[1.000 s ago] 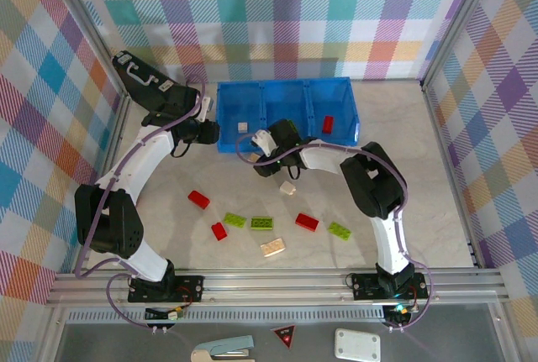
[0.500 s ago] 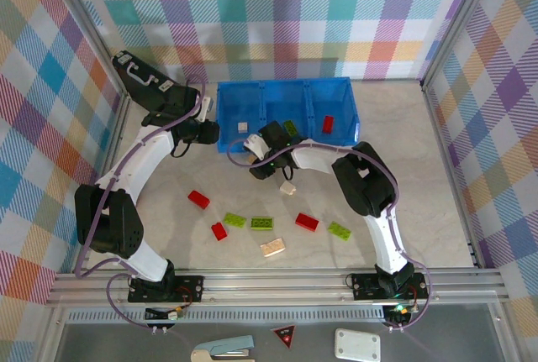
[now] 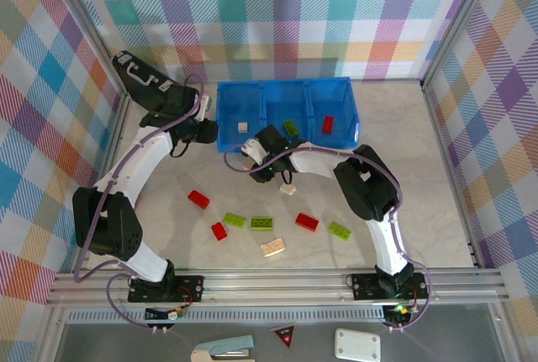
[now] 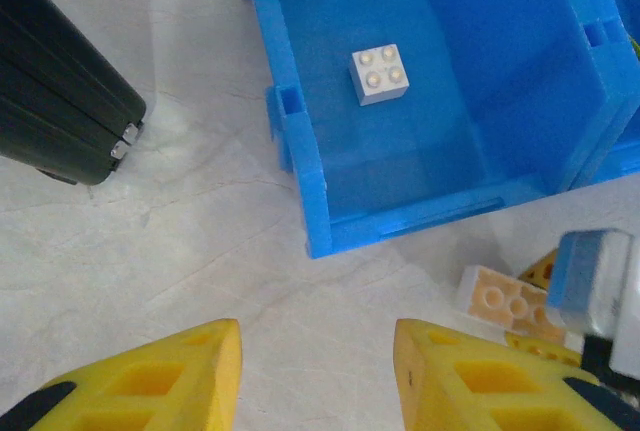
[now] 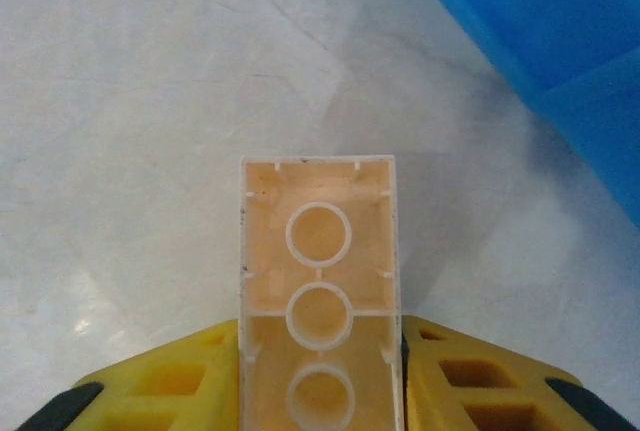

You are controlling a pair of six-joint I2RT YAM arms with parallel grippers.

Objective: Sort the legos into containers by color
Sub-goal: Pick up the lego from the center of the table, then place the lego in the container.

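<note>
Your right claw (image 5: pixel 320 356) grips a cream brick (image 5: pixel 318 251), hollow underside showing, near the blue bin (image 5: pixel 560 41). Your left claw (image 4: pixel 318 366) stands parted and empty before the left compartment (image 4: pixel 440 161), where one white brick (image 4: pixel 379 74) lies.

Pastel plaid walls (image 3: pixel 286 9) on three sides, pale marbled table (image 3: pixel 420 152), aluminium rail (image 3: pixel 277 285) along near edge, even light.
</note>
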